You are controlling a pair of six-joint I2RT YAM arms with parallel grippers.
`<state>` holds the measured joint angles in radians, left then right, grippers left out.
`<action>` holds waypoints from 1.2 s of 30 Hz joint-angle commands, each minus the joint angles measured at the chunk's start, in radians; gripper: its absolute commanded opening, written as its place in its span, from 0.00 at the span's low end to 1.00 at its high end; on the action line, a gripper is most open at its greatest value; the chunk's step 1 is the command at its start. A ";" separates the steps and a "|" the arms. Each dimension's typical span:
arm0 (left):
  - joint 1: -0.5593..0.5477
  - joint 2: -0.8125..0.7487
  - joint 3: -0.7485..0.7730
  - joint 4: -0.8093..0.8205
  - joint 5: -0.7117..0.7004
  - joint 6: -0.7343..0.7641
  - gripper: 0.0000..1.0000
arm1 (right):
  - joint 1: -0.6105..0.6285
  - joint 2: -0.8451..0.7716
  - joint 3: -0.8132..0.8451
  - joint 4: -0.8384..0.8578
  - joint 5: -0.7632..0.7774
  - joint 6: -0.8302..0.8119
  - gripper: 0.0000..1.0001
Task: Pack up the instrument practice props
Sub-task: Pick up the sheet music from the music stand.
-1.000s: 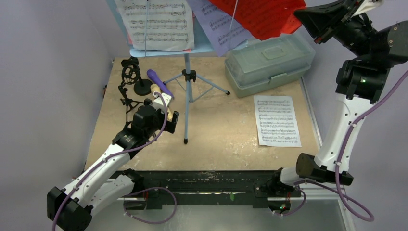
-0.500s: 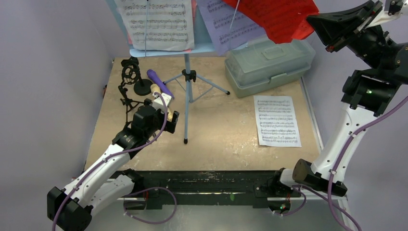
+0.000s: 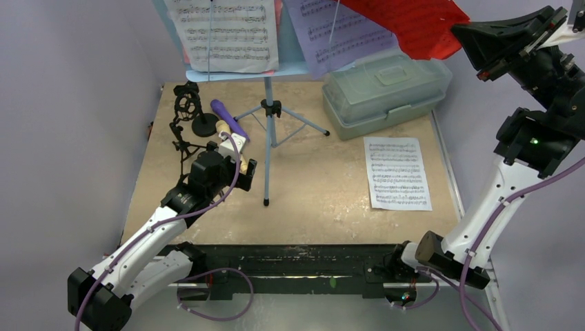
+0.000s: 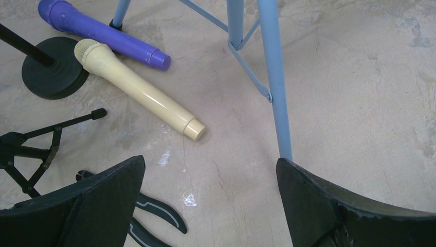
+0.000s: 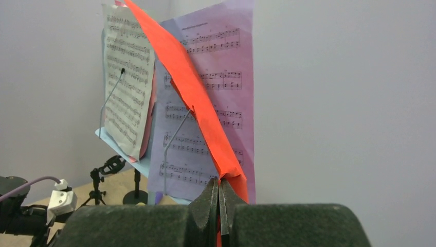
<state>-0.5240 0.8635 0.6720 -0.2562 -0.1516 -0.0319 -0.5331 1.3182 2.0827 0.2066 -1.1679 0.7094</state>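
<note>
A red sheet (image 3: 407, 21) of music is pinched at its lower corner by the right claw (image 5: 219, 193), whose fingers are pressed together on the paper; in the overhead view this sits at the upper right, lifted high above the bench (image 3: 324, 200). Just behind the red sheet hangs a lavender page (image 3: 331, 34), and to its left a white page (image 3: 221, 31) rests on the pale-blue rack (image 3: 269, 110), whose tripod legs stand at the upper middle of the bench. Another white page (image 3: 397, 172) lies flat at the right of the bench, below the grey-green lidded box (image 3: 386, 89). At the upper left of the left wrist view a purple microphone (image 4: 103, 33) and a tan microphone (image 4: 139, 92) lie side by side, the tan one's head touching the round-base holder (image 4: 51, 74), with the tripod holder (image 4: 31, 149) below. The left claw (image 4: 208, 162) hovers over a black-handled tool on the bench near them, spread wide, gripping nothing
</note>
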 commanded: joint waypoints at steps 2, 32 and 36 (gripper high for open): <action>0.006 -0.019 0.005 0.025 0.008 0.004 1.00 | -0.031 -0.034 0.003 0.040 0.043 0.038 0.00; 0.006 -0.024 0.005 0.025 0.009 0.005 1.00 | -0.062 -0.201 -0.037 -0.175 0.340 -0.274 0.00; 0.005 -0.026 0.005 0.025 0.009 0.005 1.00 | -0.061 -0.262 -0.095 -0.141 0.429 -0.307 0.00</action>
<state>-0.5240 0.8562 0.6720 -0.2562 -0.1516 -0.0319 -0.5903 1.1065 2.0266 0.0422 -0.8555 0.4519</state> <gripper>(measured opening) 0.995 0.004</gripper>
